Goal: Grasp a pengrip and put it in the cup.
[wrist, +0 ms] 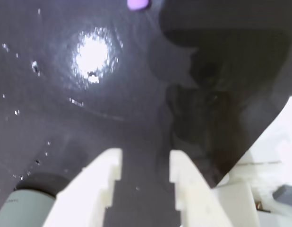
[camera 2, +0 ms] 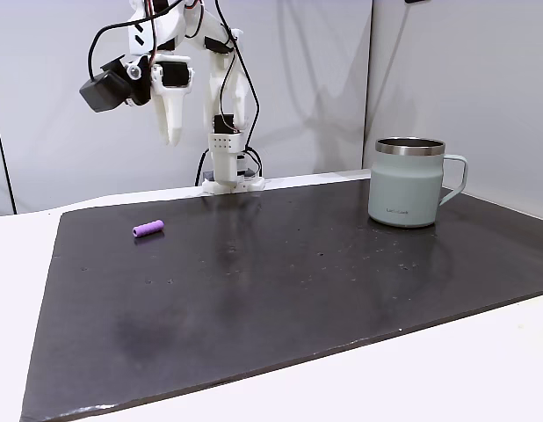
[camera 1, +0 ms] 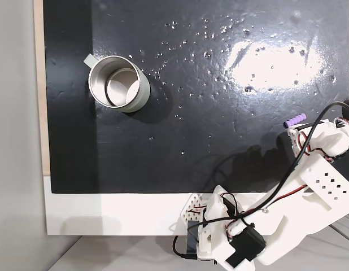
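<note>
The gripper (wrist: 145, 163) has its two white fingers (wrist: 106, 170) parted by a clear gap with only the black mat (wrist: 65, 118) visible between them; the jaws are released and hold nothing. In a fixed view from the side, the gripper (camera 2: 172, 132) hangs well above the mat (camera 2: 280, 290), fingertips pointing down, near the mat's far-left corner. The pengrip (camera 2: 148, 229) lies on its side on the mat, below and slightly in front of the fingertips, close to the left edge as that view shows it; in the top-down fixed view the pengrip (camera 1: 295, 119) sits near the mat's right edge, just beside the white arm (camera 1: 310, 186). In the wrist view the pengrip (wrist: 137, 4) appears at the top border, apart from the fingers. The cup (camera 1: 118, 83) stands upright near the opposite side of the mat (camera 1: 219, 141), well apart from the pengrip, with bare mat between them. The cup (camera 2: 410, 182) has its handle turned toward the mat's right edge.
</note>
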`<action>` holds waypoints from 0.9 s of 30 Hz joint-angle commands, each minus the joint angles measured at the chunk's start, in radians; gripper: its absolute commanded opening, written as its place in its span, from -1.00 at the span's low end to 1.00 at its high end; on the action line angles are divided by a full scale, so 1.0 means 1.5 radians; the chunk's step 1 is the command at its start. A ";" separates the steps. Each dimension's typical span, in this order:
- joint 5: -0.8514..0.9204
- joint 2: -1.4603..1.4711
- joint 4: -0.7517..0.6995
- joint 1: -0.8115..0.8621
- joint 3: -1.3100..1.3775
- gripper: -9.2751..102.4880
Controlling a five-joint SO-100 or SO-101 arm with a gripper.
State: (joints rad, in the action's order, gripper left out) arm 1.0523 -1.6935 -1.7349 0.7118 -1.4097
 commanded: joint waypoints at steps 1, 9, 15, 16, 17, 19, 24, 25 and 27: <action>0.013 0.024 0.041 0.027 0.050 -0.47; 0.034 0.145 0.101 0.065 0.070 -0.36; 0.036 0.215 0.136 0.064 0.098 -0.36; 0.036 0.226 0.142 0.063 0.102 -0.36; 0.036 0.237 0.147 0.062 0.107 -0.36; 0.036 0.261 0.157 0.059 0.118 -0.35; 0.036 0.304 0.198 0.055 0.132 -0.34; 0.036 0.313 0.208 0.054 0.133 -0.34; 0.036 0.335 0.220 0.052 0.139 -0.34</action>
State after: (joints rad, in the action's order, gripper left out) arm 1.0968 -1.1965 -1.4373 0.8023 -1.2793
